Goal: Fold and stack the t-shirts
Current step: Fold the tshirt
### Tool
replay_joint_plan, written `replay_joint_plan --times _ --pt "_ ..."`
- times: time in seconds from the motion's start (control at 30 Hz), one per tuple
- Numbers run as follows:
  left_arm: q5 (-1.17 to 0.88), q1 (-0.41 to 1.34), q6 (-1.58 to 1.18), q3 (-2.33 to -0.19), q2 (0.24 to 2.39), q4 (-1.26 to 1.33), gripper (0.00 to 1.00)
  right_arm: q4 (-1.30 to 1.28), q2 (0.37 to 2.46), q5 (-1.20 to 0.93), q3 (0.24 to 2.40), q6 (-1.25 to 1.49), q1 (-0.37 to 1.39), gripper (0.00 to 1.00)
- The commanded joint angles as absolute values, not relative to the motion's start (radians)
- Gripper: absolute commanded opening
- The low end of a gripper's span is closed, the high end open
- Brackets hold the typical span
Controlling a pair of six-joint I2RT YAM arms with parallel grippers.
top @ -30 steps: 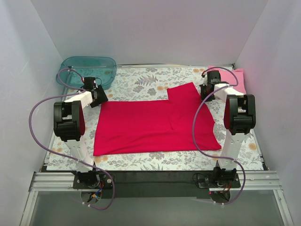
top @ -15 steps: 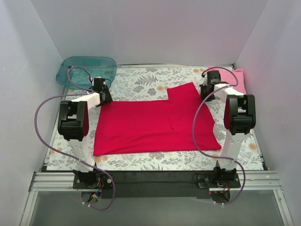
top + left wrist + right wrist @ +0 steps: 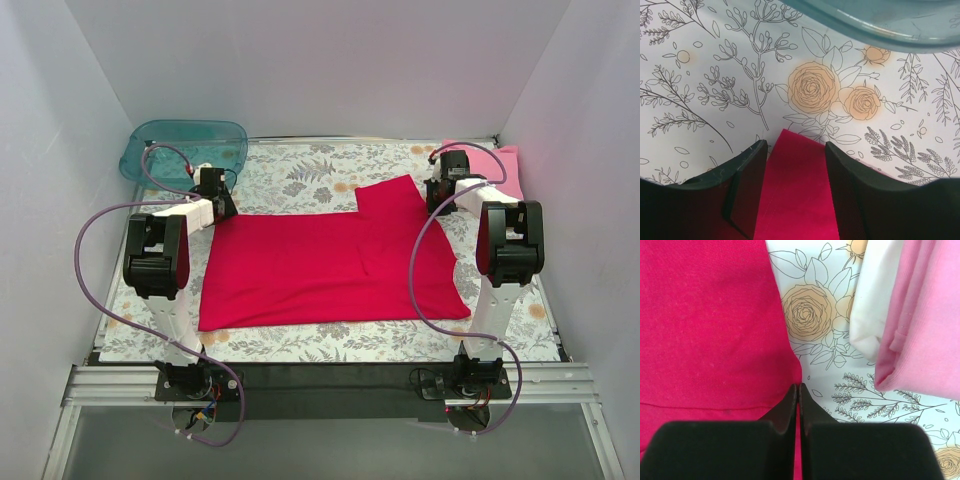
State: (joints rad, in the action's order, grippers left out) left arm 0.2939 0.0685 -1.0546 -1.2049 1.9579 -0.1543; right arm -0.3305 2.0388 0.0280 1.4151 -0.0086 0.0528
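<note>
My left gripper (image 3: 795, 145) holds its fingers apart, straddling the far left corner of the bright crimson red cotton t-shirt (image 3: 320, 265), which lies spread flat on the floral-printed table cover (image 3: 300, 180). My right gripper (image 3: 799, 387) has its fingers pressed together, tips at that shirt's far right edge; whether they pinch cloth I cannot tell. The light pink cotton t-shirt (image 3: 495, 158) lies just right of that edge. The teal translucent plastic tub (image 3: 185, 145) sits beyond the red shirt's far left corner.
</note>
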Motion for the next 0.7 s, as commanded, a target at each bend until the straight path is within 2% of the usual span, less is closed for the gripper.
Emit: replay_joint_plan --times 0.0,0.13,0.2,0.37,0.6,0.67 --pt "0.319 0.055 -1.066 -1.172 1.977 -0.212 0.47 -0.359 2.068 0.06 1.367 -0.026 0.057 0.01" --pt "0.31 0.055 -1.072 -1.16 1.99 -0.219 0.41 -0.359 2.065 0.063 1.364 -0.026 0.055 0.01" --pt "0.316 0.055 -1.075 -1.151 1.994 -0.221 0.3 -0.359 2.065 0.066 1.364 -0.026 0.057 0.01" --pt "0.324 0.055 -1.074 -1.152 2.002 -0.225 0.2 -0.359 2.065 0.054 1.368 -0.023 0.057 0.01" --pt "0.324 0.055 -1.062 -1.181 2.017 -0.241 0.0 -0.36 2.065 0.041 1.391 -0.014 0.057 0.01" --pt "0.324 0.055 -1.063 -1.195 2.005 -0.255 0.0 -0.367 2.059 0.038 1.408 -0.006 0.057 0.01"
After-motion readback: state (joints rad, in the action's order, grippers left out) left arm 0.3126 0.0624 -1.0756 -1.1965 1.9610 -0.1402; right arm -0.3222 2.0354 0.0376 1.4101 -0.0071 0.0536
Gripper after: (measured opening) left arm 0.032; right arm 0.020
